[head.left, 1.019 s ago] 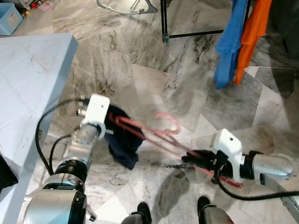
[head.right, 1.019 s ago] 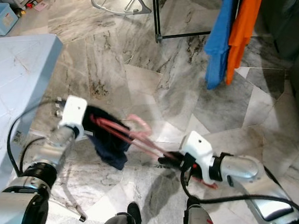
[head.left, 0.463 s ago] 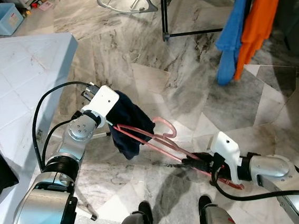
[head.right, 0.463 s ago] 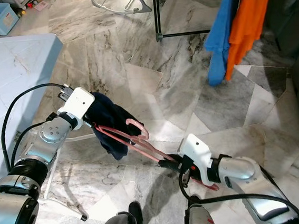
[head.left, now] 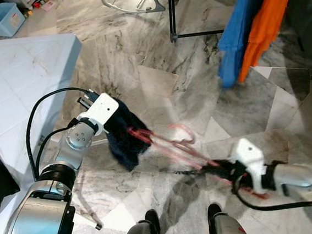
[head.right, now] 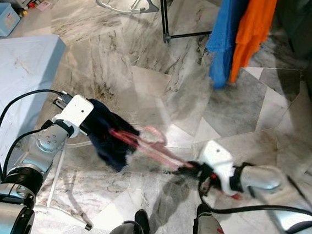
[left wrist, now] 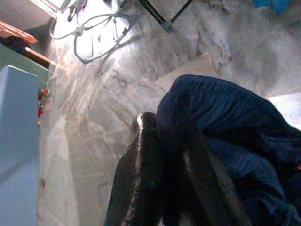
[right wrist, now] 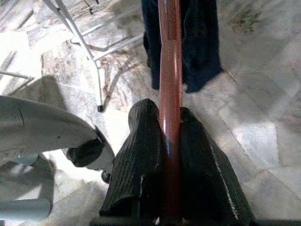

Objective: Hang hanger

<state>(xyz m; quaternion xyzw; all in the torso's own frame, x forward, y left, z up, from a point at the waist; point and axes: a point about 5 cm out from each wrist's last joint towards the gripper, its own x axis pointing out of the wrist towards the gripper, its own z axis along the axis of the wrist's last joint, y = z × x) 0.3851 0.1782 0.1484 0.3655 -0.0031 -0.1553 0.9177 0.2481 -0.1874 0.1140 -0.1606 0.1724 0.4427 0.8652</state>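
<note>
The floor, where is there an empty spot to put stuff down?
Bare marble floor lies between the blue table, the black rack foot and the hanging blue shirt and orange shirt. Nearer the robot it is crowded: the left gripper grips a navy cloth, the right gripper clamps the pink hanger.

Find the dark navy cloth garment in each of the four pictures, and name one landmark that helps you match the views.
Left eye view: dark navy cloth garment, left of centre, at the left gripper.
Right eye view, left of centre.
Left wrist view, draped over the black fingers.
Right wrist view, beyond the right gripper.
Shared landmark: the pink plastic hanger, running from garment to right gripper.
</note>
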